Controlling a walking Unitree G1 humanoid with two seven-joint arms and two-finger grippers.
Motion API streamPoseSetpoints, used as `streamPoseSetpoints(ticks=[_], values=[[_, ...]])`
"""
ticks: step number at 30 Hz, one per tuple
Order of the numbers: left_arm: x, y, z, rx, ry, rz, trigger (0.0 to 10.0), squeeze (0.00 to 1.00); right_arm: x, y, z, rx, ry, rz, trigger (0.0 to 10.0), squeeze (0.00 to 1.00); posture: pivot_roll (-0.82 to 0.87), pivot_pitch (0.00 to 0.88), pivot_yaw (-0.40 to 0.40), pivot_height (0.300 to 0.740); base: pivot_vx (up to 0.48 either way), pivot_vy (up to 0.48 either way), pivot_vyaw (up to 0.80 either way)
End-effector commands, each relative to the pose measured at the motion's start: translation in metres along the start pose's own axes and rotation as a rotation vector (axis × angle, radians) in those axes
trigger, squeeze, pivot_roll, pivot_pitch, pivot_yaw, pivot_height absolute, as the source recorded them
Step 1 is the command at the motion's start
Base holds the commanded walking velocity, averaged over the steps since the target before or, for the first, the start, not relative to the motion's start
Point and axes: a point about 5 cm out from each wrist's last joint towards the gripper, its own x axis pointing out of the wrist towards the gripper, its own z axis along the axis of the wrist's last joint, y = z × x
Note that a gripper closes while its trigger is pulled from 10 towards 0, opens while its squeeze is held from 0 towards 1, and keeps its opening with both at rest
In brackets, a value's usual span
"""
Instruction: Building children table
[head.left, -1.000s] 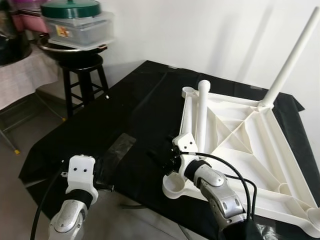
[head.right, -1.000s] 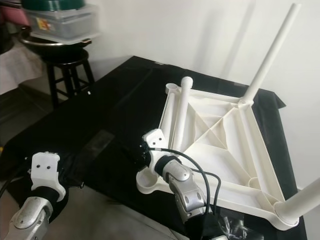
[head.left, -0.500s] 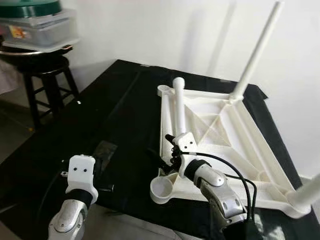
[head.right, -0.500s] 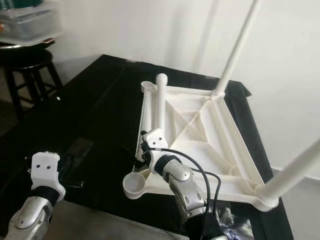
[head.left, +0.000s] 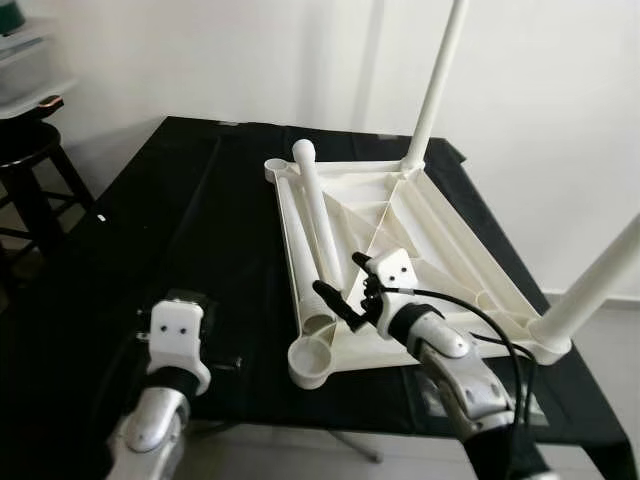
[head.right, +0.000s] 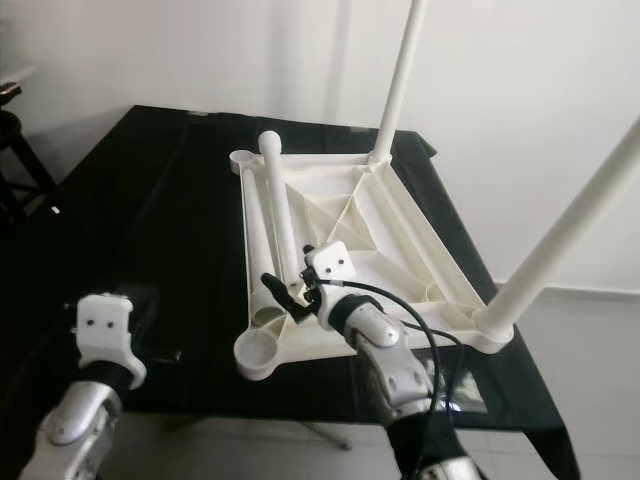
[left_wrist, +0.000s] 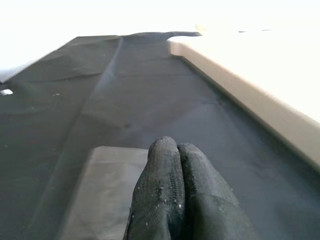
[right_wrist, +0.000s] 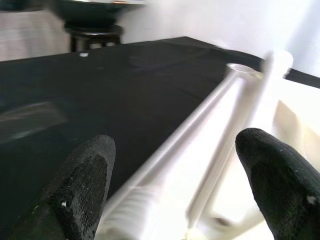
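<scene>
Right arm is stretched forward and bent at the elbow, right claw (head.left: 340, 290) spread wide open over the near end of the loose leg (head.left: 315, 215), one finger on each side of it, not gripping. That leg lies along the edge of the upside-down white tabletop (head.left: 440, 240) on the black-covered desk (head.left: 190, 230). Left claw (left_wrist: 177, 195) is clenched empty, low over the cloth, beside the tabletop. No readable labels anywhere.

Black cloth (head.left: 180, 230) over the surface; dark stool (head.left: 25, 165) at far left
</scene>
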Motion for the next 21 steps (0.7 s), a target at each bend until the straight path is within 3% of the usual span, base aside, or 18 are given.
streamPoseSetpoints(ticks=[1,8,21], values=[[0.0001,-0.0054,-0.0008,-0.005,0.003,-0.015,10.0,0.0,-0.0041,-0.0089,0.0004,-0.005,0.0,-0.027,10.0,0.0,-0.26,0.005,-0.065,0.74,0.0,0.0,-0.8],[0.0001,-0.0054,-0.0007,-0.001,0.003,-0.009,10.0,0.0,-0.004,-0.0093,0.0002,-0.009,0.005,-0.027,10.0,0.0,-0.26,0.005,-0.066,0.74,0.0,0.0,-0.8],[-0.0015,-0.0024,0.0004,0.012,-0.007,0.052,10.0,0.0,-0.004,-0.011,-0.0014,-0.023,0.022,-0.037,10.0,0.0,-0.27,0.002,-0.071,0.74,0.0,0.0,0.0]])
